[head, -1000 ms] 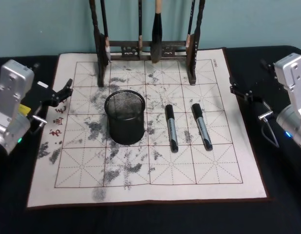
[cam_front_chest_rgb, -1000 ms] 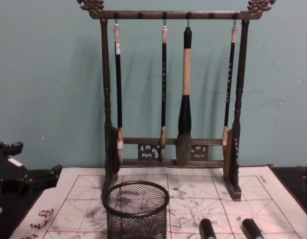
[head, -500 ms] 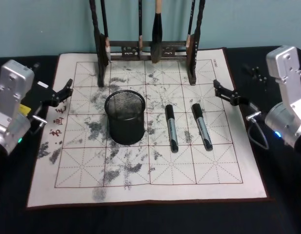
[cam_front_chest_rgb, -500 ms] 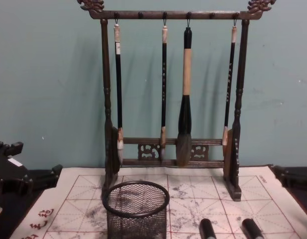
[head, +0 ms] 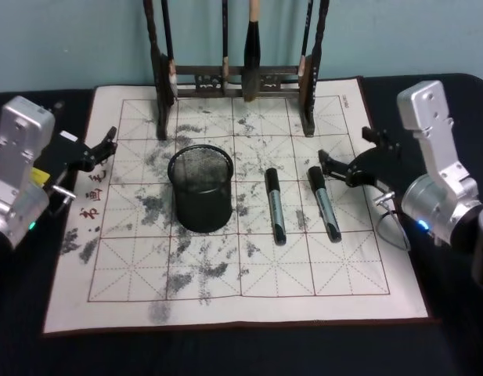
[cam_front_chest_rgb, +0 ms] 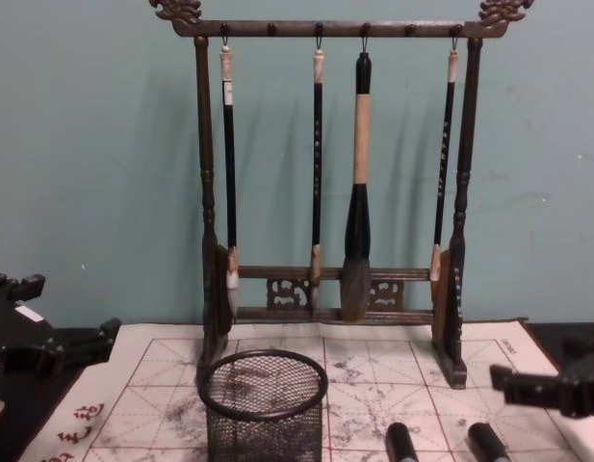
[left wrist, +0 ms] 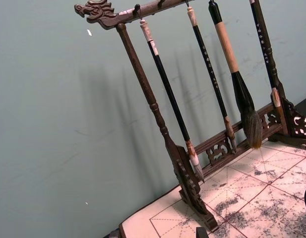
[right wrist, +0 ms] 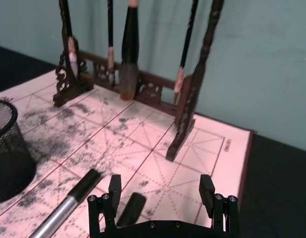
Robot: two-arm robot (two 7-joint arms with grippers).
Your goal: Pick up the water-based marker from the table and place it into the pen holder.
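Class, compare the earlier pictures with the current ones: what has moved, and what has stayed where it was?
The right end effector swung in from the right, over the mat, toward the right-hand marker. Its fingers are open and it holds nothing. The left end effector, that marker, the left-hand marker, the pen holder and the brush rack stayed put.
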